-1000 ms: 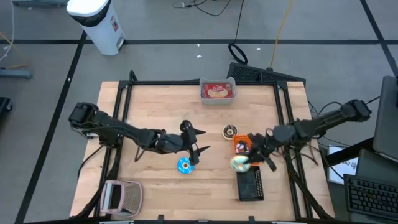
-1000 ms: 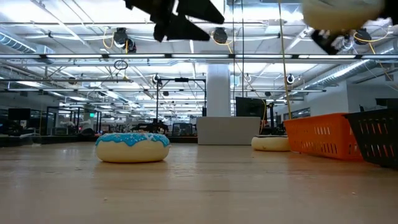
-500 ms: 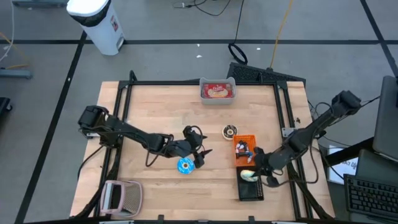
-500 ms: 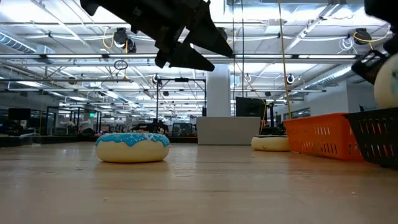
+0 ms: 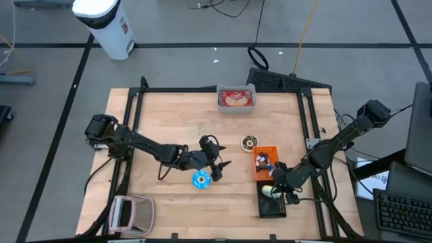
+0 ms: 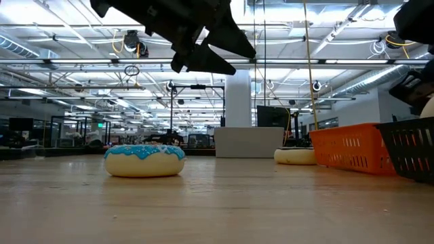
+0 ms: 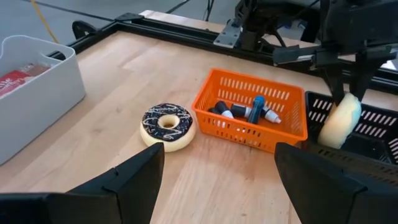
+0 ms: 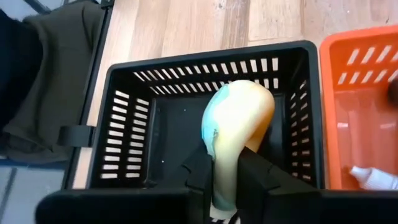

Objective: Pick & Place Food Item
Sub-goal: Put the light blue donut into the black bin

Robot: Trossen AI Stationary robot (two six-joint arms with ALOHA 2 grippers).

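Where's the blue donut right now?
In the high view, the blue donut lies left of centre, just under the open left hand.

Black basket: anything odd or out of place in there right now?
Nothing spilled or damaged. The one oddity: the pale doughnut stands on edge over the black basket, pinched between the right gripper fingers rather than lying flat. The orange basket with its small bottles and the chocolate doughnut sit upright and tidy.
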